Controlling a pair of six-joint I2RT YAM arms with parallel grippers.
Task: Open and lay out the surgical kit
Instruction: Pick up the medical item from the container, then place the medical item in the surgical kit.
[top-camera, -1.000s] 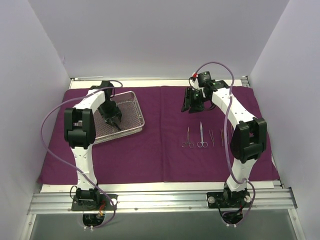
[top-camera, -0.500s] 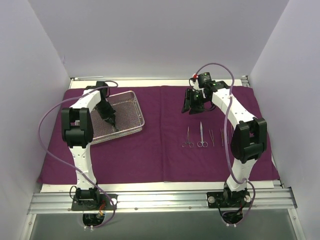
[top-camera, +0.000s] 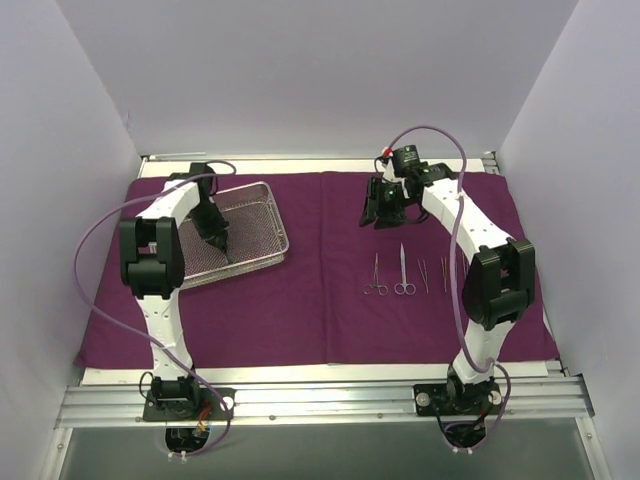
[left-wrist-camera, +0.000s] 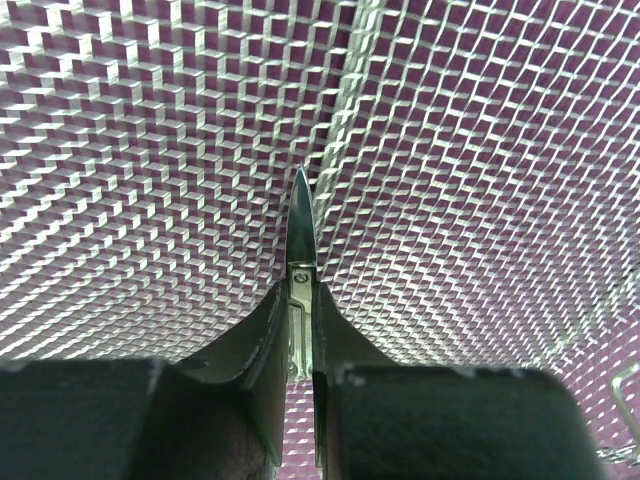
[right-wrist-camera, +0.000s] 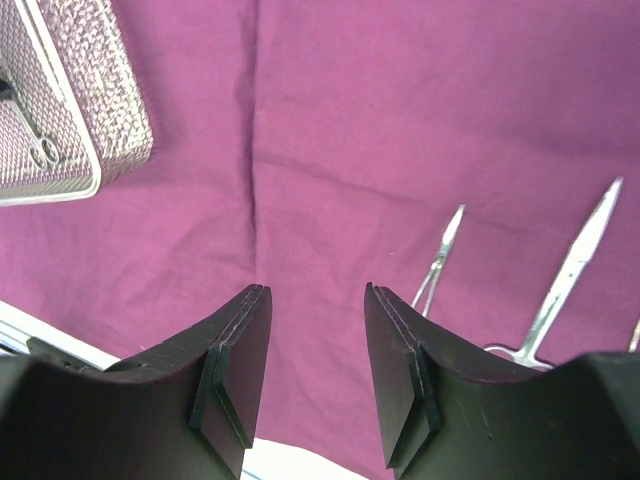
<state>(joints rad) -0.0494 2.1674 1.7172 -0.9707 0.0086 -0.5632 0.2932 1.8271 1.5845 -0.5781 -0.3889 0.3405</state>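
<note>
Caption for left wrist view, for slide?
Left end effector shut on a slim metal instrument, tip over the wire-mesh tray.

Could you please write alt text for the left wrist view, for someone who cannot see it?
The left gripper is shut on a slim, pointed scissor-like instrument, whose tip sticks out beyond the dark fingers. Behind it, filling the view, is the silver wire-mesh tray, with purple cloth showing through the mesh.

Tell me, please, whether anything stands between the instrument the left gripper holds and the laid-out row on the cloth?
Only the right wall of the mesh tray; the scissors must clear it. Beyond, bare cloth reaches the row of instruments.
</note>
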